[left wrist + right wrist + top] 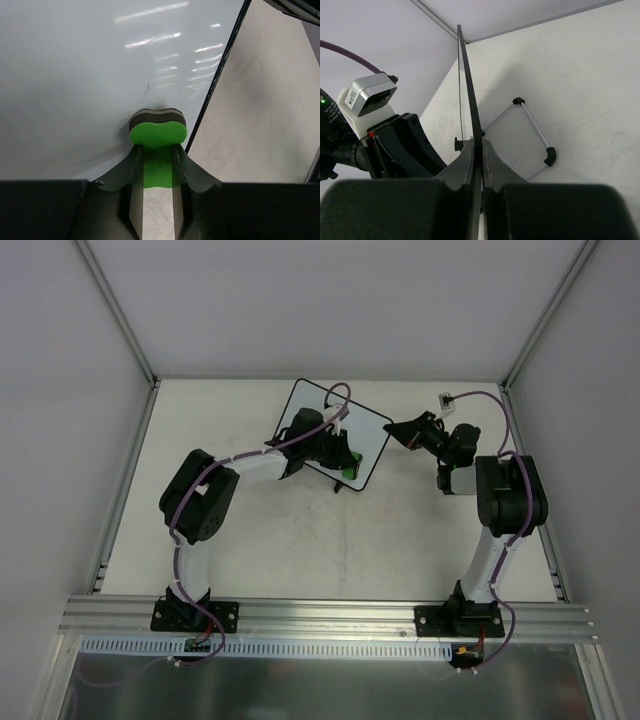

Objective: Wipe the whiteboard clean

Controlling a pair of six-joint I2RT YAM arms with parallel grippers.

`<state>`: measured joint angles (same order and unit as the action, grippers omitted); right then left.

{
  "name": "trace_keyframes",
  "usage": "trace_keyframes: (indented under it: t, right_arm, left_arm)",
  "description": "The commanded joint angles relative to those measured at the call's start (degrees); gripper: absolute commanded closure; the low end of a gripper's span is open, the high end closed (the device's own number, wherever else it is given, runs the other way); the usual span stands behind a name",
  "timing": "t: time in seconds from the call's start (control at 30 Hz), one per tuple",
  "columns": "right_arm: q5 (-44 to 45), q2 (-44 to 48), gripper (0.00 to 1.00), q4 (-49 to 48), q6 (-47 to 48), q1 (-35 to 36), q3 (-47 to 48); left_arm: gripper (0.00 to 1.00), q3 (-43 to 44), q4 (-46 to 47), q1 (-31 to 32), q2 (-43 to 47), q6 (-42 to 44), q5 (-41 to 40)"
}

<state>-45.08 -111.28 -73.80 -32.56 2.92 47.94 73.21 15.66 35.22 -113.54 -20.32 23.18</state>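
Note:
The whiteboard (366, 434) stands tilted at the back middle of the table. In the left wrist view its white face (75, 75) carries one tiny dark mark (146, 89). My left gripper (345, 462) is shut on a green eraser with a dark felt base (158, 131), which is pressed against the board near its right black frame; the gripper also shows in the left wrist view (156, 152). My right gripper (401, 430) is shut on the board's right edge. In the right wrist view the board (469, 90) shows edge-on between the shut jaws of the gripper (481, 146).
The board's thin wire stand with two black feet (535, 131) rests on the table behind it. The left arm's wrist camera (370, 95) is close on the board's other side. The right arm's wrist camera is at the back right. Enclosure walls surround the table.

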Motion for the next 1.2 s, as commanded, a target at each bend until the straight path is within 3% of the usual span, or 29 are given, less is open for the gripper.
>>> trace_keyframes:
  t: [0.0,0.57,0.7,0.97,1.17]
  right_arm:
    - [-4.4,2.6,1.0,-14.1,1.3,1.9,0.2]
    - [-4.4,2.7,1.0,-14.1,1.2,1.9,-0.1]
    - [-4.5,3.0,1.0,-14.0,1.2,1.9,-0.3]
    - [-4.6,2.9,1.0,-14.0,1.2,1.9,-0.3]
    - [-4.5,2.7,1.0,-14.0,1.3,1.9,-0.2]
  left_arm:
    - [1.0,-1.8,1.9,0.7,-2.5,-1.9,-0.6]
    - [1.0,-4.7,-4.8,-9.0,2.9,7.5,-9.4]
    - [1.0,-2.9,-6.3,-9.2,2.3,8.5,-11.3]
    - [1.0,0.8,-6.4,-8.9,1.0,5.6,-6.8]
    - [1.0,6.0,-6.6,-5.6,-0.9,4.4,-6.2]
